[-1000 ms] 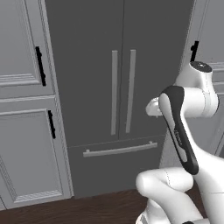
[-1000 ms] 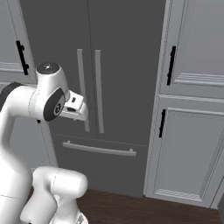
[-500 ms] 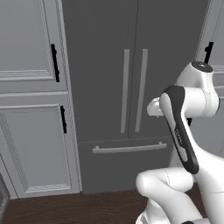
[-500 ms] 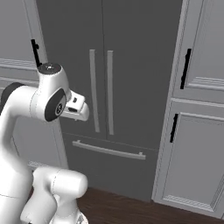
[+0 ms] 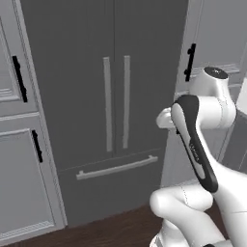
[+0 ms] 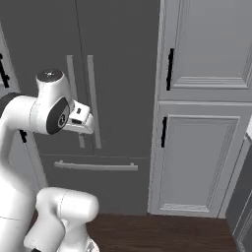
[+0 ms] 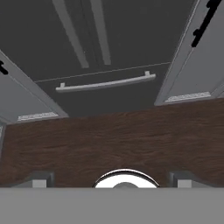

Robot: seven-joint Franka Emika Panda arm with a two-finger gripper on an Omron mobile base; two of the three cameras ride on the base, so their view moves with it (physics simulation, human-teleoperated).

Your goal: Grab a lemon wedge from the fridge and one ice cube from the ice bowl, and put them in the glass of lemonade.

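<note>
The fridge (image 5: 72, 72) stands straight ahead with both dark grey doors shut, its two long vertical handles (image 5: 116, 103) side by side and the bottom drawer's bar handle (image 5: 116, 167) below. The right base view has the fridge (image 6: 118, 59) at its left half, and the hand view looks down at the fridge (image 7: 131, 39) drawer and the floor. My gripper (image 7: 111, 179) is open and empty, its fingertips (image 7: 39, 178) wide apart, well short of the fridge. The arm is folded close over the base. The lemon wedge, ice cube, ice bowl and glass of lemonade are out of view.
Panelled grey cabinets with black handles flank the fridge, one on the left (image 5: 19, 183) and one on the right (image 6: 202, 157). Dark wood floor (image 7: 109, 140) lies between the base and the fridge. A dark edge (image 6: 243, 206) shows at the far right.
The whole picture has shifted, so the base has moved: the fridge slid right, then back left in both base views. The arm keeps its folded pose and the gripper stays open.
</note>
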